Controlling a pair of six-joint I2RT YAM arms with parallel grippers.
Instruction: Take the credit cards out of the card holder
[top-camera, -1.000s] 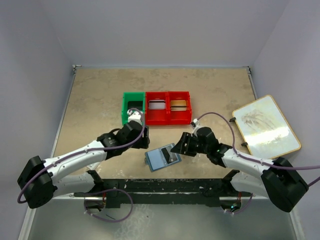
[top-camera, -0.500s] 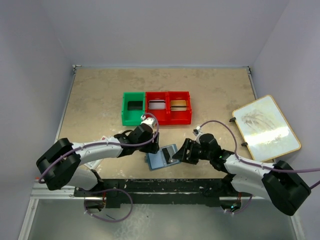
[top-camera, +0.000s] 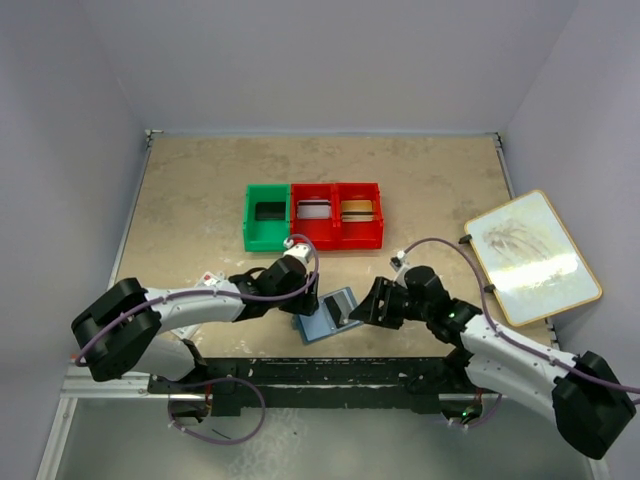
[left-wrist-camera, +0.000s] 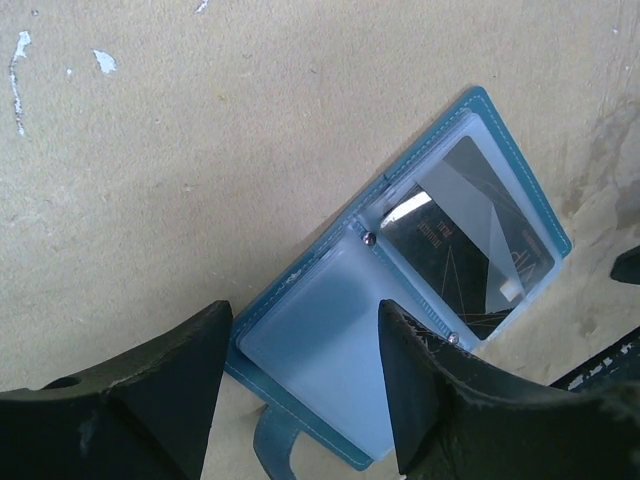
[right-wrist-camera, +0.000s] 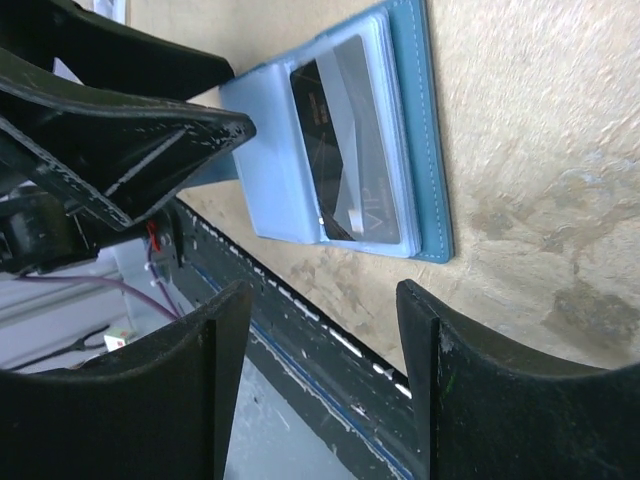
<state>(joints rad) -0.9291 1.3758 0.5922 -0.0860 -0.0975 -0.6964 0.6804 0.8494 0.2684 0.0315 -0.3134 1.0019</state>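
Both jaws stand open and empty around the holder (top-camera: 322, 320) at lower centre, so the left gripper (left-wrist-camera: 305, 325) should pin its bare half while the right gripper (right-wrist-camera: 325, 295) slides the dark card (left-wrist-camera: 470, 265) out.

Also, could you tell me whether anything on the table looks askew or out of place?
Nothing looks spilled or damaged. The card holder lies open, skewed to the near edge of the table, with one dark card in its clear sleeve.

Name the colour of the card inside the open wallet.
Black; the card shows best in the left wrist view.
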